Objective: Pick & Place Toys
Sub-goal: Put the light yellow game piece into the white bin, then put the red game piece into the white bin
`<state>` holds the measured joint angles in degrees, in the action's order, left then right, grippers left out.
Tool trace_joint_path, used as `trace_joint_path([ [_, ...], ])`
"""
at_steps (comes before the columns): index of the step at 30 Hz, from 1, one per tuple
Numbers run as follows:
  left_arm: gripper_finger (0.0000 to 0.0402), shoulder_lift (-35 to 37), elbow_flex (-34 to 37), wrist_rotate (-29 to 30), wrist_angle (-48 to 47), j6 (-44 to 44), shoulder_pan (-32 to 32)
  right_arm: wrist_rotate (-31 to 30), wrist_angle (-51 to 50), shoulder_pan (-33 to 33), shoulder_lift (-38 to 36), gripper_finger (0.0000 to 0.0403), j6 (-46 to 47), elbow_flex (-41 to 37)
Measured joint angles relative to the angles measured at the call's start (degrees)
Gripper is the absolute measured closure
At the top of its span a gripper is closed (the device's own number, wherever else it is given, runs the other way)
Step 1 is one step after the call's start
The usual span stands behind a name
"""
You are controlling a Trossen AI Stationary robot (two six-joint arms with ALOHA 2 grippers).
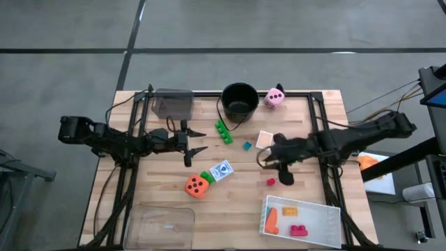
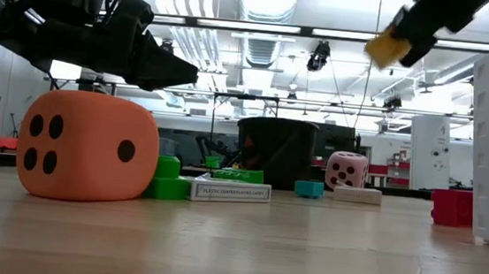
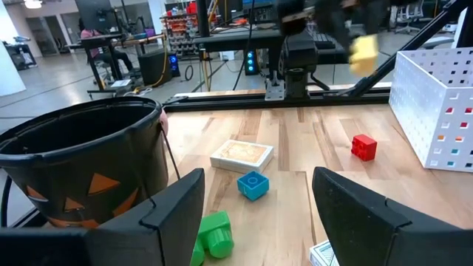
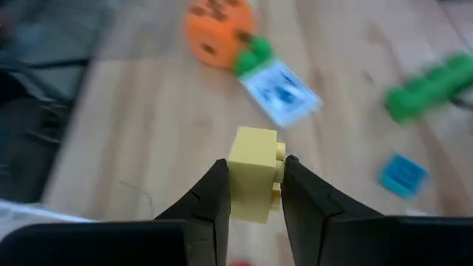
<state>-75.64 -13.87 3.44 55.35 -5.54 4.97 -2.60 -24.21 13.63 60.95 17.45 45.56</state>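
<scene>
Containers you have on the table:

- White perforated tray (image 1: 333, 209), near right corner: holds an orange brick (image 1: 272, 222) standing lengthwise along its left wall, a small orange-yellow piece (image 1: 290, 210) mid-tray, and a red brick (image 1: 298, 230) at its near edge.
- Clear tray (image 1: 182, 217), near left corner: contents cannot be made out.
- Smoky clear bin (image 1: 173, 104), far left.
- Black bucket (image 1: 240, 99), far centre, upright, mouth open upward; your left wrist view shows orange shapes on its wall. Its inside is too dark to tell what it holds.

Loose toys:

- Yellow brick (image 4: 254, 174): clamped between the fingers of your right gripper (image 1: 265, 160), jaws narrowed onto its two sides, lifted clear of the table right of centre. Its studs face sideways toward one finger; its long axis runs along the fingers.
- Green brick strip (image 1: 223, 131): lies flat near the bucket, long axis running from the far side toward the near side, slightly slanted.
- Orange die (image 1: 197, 186): near centre-left, touching a green brick (image 1: 208, 177).
- Card box (image 1: 222, 170): flat, lying diagonally, just beside that green brick.
- Blue brick (image 1: 247, 146), studs up, centre.
- Second card pack (image 1: 264, 139), flat, beside the blue brick.
- Red brick on the table (image 1: 271, 182), ahead of the white tray.
- Pink die (image 1: 275, 97), far side, right of the bucket.

Your left gripper (image 1: 198, 141) hangs left of centre, jaws parted about halfway, holding nothing.
</scene>
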Motion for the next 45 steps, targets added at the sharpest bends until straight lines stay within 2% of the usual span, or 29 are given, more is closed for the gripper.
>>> trace_joint_path([
  [6,0.0149,0.0,0.0,0.0,0.0,0.1,0.0,2.4,6.6,7.3,-2.1,0.0316,3.4,-2.9],
  [18,0.0149,0.0,-0.1,0.0,0.2,1.1,0.0,4.9,7.5,21.5,-0.2,0.0316,22.2,-2.6],
  [25,0.0149,0.0,-0.1,0.0,0.7,1.7,0.0,4.0,9.4,28.2,4.8,0.0316,31.6,-2.5],
  [31,0.0149,0.0,-0.1,0.0,0.5,2.4,0.0,3.8,10.1,31.1,11.9,0.0316,39.0,-2.5],
  [33,0.0149,0.0,0.0,0.0,0.5,2.5,0.0,3.3,10.1,31.4,14.2,0.0296,41.3,-2.4],
  [40,0.0149,0.0,0.0,0.0,0.0,2.6,0.0,1.7,8.5,31.8,20.3,0.0166,43.8,1.9],
  [45,0.0149,0.0,0.0,0.0,-0.1,2.5,0.0,1.6,1.3,31.9,22.6,0.0135,45.1,8.2],
])
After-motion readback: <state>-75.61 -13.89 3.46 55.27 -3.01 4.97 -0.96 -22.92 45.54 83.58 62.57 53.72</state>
